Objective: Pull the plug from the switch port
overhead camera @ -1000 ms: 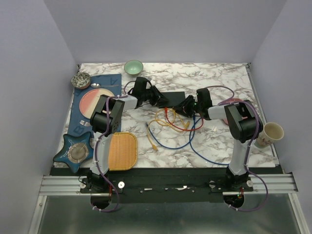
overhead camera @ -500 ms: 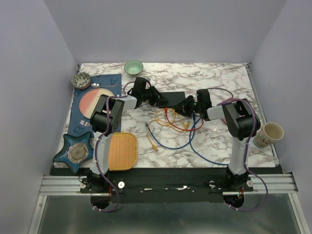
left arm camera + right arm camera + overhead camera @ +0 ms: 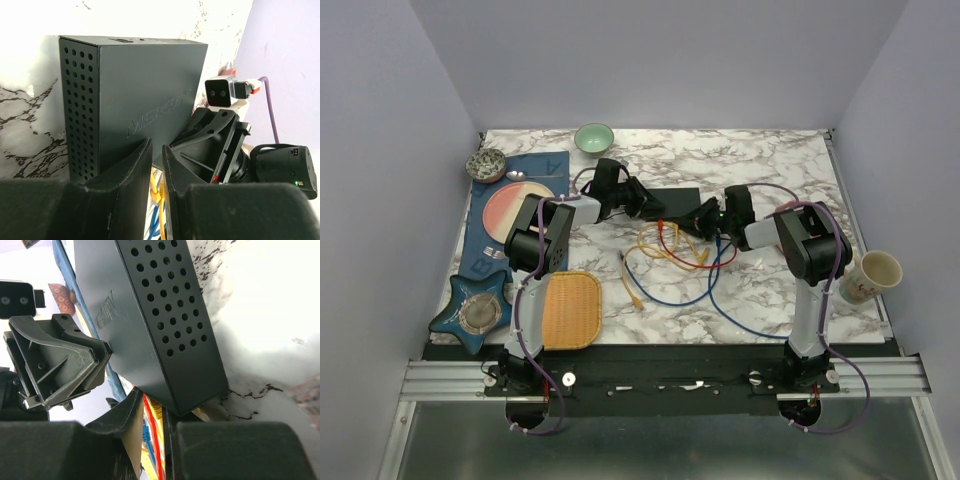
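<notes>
- I had both arms stretched across the marble table [image 3: 770, 160] to the black box [image 3: 677, 197], which lay flat a little beyond the middle of the table.
- The left gripper [image 3: 157, 152] sat at the box's near-left corner, beside its perforated end. Its fingers [image 3: 125, 175] were pressed nearly together, with only a sliver of gap, and a bit of yellow cable showed through that gap.
- The right gripper [image 3: 152, 410] faced it from the box's near-right corner, under the other perforated end. Its fingers [image 3: 122, 417] were drawn in close around a red cable [image 3: 150, 432] and a yellow strand beside it. I could not tell whether they were actually pinching either one.
- The switch port was on the box's near long edge, where the cables met it between the two grippers. The port itself was hidden in all three views, but the red and yellow plugs showed at that edge in the top view.
- A tangle of yellow cable [image 3: 642, 262], red cable and blue cable [image 3: 720, 297] spilled from that edge toward me, one loose yellow end lying apart on the marble.
- To the left lay a blue placemat [image 3: 535, 165] with a pink plate [image 3: 505, 210], and nearer me a blue star-shaped dish [image 3: 475, 305] and an orange tray [image 3: 570, 310].
- A green bowl [image 3: 593, 137] stood at the far edge and a paper cup [image 3: 873, 276] at the right edge, both well apart from the box.
</notes>
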`<state>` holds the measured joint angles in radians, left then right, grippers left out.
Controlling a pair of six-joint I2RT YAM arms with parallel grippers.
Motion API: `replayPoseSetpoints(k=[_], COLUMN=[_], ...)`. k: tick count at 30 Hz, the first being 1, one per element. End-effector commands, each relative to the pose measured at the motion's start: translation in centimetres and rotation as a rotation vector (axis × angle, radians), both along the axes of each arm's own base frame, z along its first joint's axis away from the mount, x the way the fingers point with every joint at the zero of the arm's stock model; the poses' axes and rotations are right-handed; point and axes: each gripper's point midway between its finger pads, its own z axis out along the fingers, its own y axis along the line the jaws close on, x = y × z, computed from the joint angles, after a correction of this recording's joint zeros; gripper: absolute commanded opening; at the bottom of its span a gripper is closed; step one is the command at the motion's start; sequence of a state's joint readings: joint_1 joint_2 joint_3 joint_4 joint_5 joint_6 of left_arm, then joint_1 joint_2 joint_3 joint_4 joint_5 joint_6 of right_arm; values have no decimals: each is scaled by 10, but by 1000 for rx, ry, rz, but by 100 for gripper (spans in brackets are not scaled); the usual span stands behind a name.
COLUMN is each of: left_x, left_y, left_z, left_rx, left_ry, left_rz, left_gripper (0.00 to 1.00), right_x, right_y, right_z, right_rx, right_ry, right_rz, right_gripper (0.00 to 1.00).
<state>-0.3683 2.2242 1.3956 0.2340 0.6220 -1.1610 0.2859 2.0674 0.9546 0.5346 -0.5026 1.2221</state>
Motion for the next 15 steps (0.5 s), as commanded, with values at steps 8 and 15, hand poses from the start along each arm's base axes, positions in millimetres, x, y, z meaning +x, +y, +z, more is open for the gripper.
replayPoseSetpoints(k=[8, 15], left_x=[-35, -65], left_y=[10, 10], left_z=[-6, -20], left_rx=[8, 15], left_ry=[52, 81], left_rz=[-26, -44], left_gripper=[29, 29], right_x=[-24, -31], right_y=[-13, -15], right_z=[-19, -19], right_rx=[-110, -155], right_ry=[10, -13], right_rz=[64, 106], right_gripper=[0, 0])
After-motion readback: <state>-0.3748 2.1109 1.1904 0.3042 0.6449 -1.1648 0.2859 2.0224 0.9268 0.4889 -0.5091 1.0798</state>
